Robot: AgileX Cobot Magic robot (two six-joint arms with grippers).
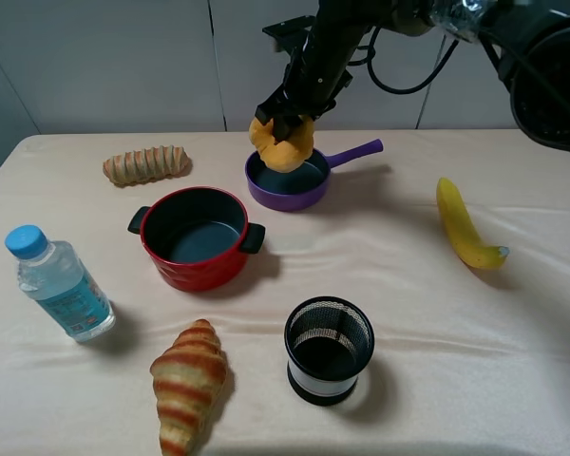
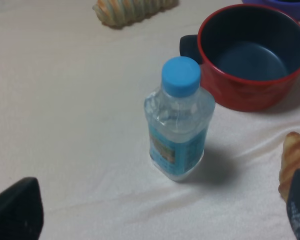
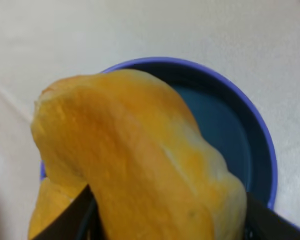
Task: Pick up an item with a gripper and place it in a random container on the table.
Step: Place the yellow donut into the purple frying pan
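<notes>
Right tool [image 1: 285, 125] is clenched on the doughnut [image 1: 283, 152], squashing it. The doughnut hangs over the purple pan [image 1: 266, 193], toward its 10 o'clock rim, so letting go likely drops it inside. The pan is at 12 o'clock of the bench [image 1: 408, 285]. Left tool [image 2: 162, 215] is spread, empty, idle by the water bottle [image 2: 177, 125].

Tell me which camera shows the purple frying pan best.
Exterior high: the purple frying pan shows its rim, inside and long handle. Right wrist shows only part of its rim and inside behind the held doughnut; left wrist catches a sliver.
</notes>
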